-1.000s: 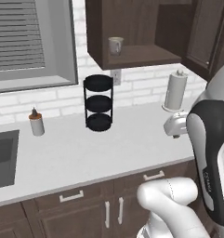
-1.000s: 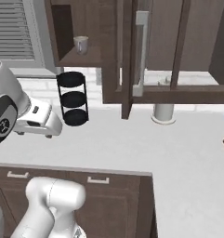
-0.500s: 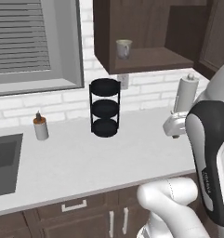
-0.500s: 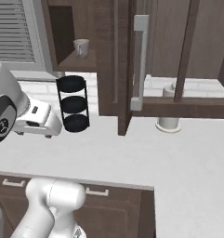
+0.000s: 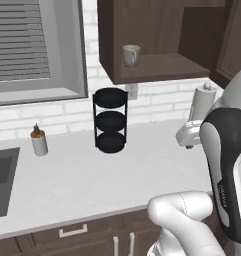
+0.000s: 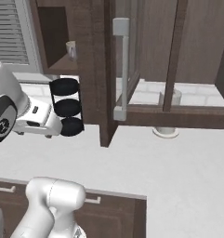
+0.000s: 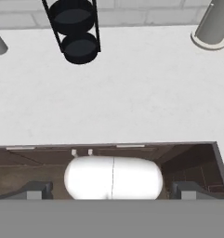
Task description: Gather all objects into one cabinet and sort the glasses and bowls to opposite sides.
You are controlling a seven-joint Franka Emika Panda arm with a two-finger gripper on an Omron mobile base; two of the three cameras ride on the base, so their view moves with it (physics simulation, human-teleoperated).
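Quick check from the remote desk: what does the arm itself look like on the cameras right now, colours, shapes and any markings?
The arm has glossy white rounded shells, with a long black panel down one link bearing small white lettering. In the right base view a round black joint cap carries a small white mark. The gripper shows two small grey finger tips.

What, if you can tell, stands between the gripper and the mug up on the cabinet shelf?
Nothing visible does: the mug stands alone on the open cabinet shelf, above the black tiered rack; the gripper points down at the counter.
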